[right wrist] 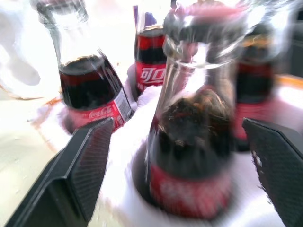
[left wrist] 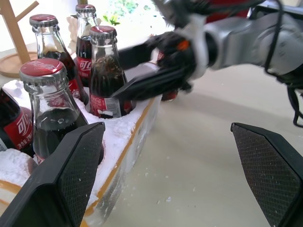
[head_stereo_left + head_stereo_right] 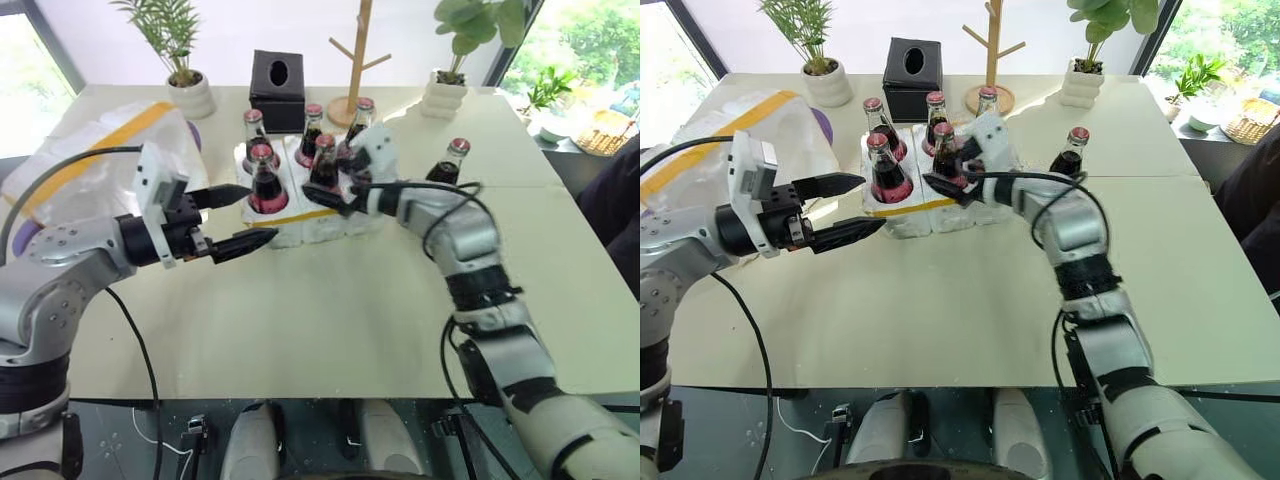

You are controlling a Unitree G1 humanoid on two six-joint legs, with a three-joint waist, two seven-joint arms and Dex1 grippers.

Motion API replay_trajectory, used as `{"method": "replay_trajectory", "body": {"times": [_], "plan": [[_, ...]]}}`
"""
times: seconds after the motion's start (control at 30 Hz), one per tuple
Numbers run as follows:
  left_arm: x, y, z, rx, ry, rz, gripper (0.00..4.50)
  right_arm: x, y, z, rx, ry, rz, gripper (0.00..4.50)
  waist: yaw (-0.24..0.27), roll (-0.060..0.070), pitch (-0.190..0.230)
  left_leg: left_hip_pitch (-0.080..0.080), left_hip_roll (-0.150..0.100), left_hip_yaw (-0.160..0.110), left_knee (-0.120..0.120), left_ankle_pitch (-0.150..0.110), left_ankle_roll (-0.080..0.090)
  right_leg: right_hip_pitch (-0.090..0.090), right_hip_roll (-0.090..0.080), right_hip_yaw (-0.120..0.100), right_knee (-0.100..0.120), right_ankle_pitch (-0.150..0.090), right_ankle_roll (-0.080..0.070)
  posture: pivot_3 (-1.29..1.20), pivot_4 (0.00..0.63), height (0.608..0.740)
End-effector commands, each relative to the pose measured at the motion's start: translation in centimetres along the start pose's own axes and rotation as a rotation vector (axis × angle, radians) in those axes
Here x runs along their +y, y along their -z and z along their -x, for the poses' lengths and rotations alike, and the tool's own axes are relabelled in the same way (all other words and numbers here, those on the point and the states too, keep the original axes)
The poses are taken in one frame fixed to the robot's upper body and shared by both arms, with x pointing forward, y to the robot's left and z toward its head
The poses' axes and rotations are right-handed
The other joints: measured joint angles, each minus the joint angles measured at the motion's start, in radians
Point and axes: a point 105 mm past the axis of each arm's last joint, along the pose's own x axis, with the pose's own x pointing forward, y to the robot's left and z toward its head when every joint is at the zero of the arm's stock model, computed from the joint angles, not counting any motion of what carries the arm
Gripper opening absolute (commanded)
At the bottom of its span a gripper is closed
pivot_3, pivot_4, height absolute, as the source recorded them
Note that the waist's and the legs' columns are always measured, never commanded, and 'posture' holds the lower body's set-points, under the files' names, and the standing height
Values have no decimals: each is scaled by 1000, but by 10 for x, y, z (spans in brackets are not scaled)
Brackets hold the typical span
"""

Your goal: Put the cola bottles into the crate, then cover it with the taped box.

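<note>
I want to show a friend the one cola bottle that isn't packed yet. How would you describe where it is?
Start at the low white crate with its yellow band, in the middle of the pale table. Look past it on the side of the robot's right arm: one cola bottle stands alone on the bare tabletop. The other bottles sit in the crate's wells; this one stands apart from them.
</note>
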Motion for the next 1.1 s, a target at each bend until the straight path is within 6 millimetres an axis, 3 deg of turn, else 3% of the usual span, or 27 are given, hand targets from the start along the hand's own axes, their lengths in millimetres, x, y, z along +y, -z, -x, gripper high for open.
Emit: {"method": "replay_trajectory", "body": {"times": [0.03, 0.23, 0.4, 0.5, 0.7, 1.1], "plan": [[-1, -8, -3, -31, 25, -36, 4500, 1, -17, 41, -18, 68, 26, 4428, -1, 0, 0, 0, 0, 0, 0, 0, 0, 0, 0, 0, 0, 0, 0, 0, 150, 740], [-7, -8, -12, -36, 86, -35, 4500, -9, 13, 109, 107, 290, -75, 4428, -3, 0, 0, 1, 0, -1, -1, 0, 0, 0, 2, 0, 0, 0, 0, 0, 150, 740], [-10, -8, -19, -39, 123, -28, 4500, -25, 28, 133, 137, 462, -124, 4428, -5, 0, 0, 1, 0, -1, -1, 0, 0, 1, 2, 1, 0, 0, 0, 0, 150, 740], [-12, -8, -24, -39, 144, -32, 4500, -35, 33, 130, 119, 522, -143, 4428, -6, -1, 0, 2, 0, -1, 0, 0, 0, 1, 2, 1, -1, 0, 0, 0, 150, 740], [-11, -12, -30, -46, 160, -42, 4500, -53, 35, 103, 77, 555, -156, 4428, -7, 0, 0, 2, 0, -1, -1, 0, 0, 1, 2, 2, -1, 0, 0, 0, 150, 740], [-8, -12, -23, -37, 124, -48, 4500, -81, 54, 69, 80, 553, -159, 4428, -8, 0, 0, 2, -1, -1, -1, 0, 0, 1, 2, 2, -1, 0, 0, 0, 150, 740]]}}
